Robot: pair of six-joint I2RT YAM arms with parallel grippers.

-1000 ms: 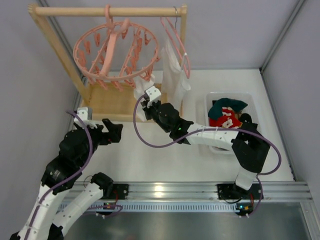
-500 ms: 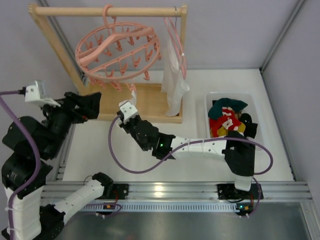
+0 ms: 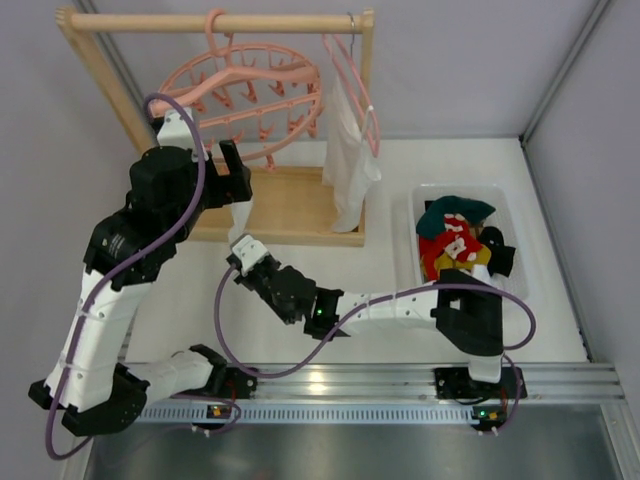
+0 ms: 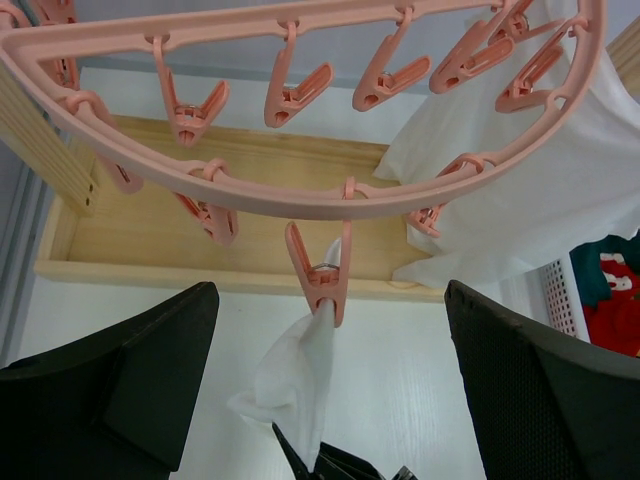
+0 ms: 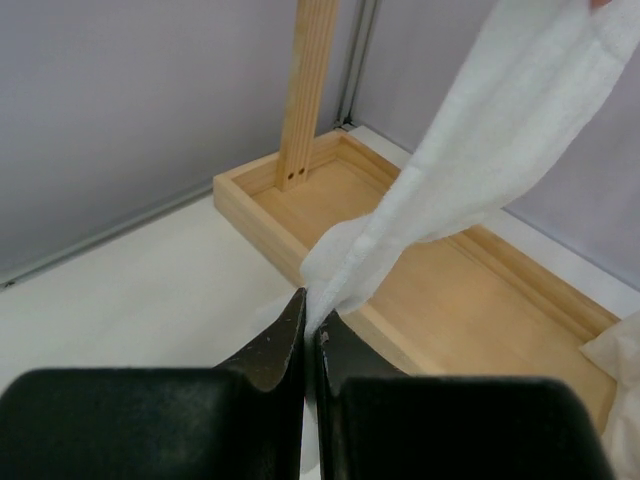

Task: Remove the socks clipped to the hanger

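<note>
The pink round hanger (image 3: 245,92) hangs tilted from the wooden rack's rail. One of its pegs (image 4: 322,276) clips a white sock (image 4: 298,375), which stretches down below the ring (image 3: 241,212). My right gripper (image 5: 313,322) is shut on the sock's lower end (image 5: 470,170) and shows below the ring in the top view (image 3: 240,243). My left gripper (image 4: 330,390) is open just under the ring (image 3: 232,178), its fingers (image 4: 120,385) standing wide on either side of the peg and the sock without touching them. More socks (image 3: 452,232), teal and red, lie in a bin.
The wooden rack (image 3: 290,205) has a tray-like base (image 5: 460,290) and an upright post (image 5: 312,85). A white cloth (image 3: 348,165) hangs on a thin pink hanger beside the ring. The clear bin (image 3: 500,205) stands at the right. Grey walls enclose the table.
My left arm has swung up from the left side to just under the ring. My right gripper has drawn the sock's end left and toward the near edge, and the ring has tilted.
</note>
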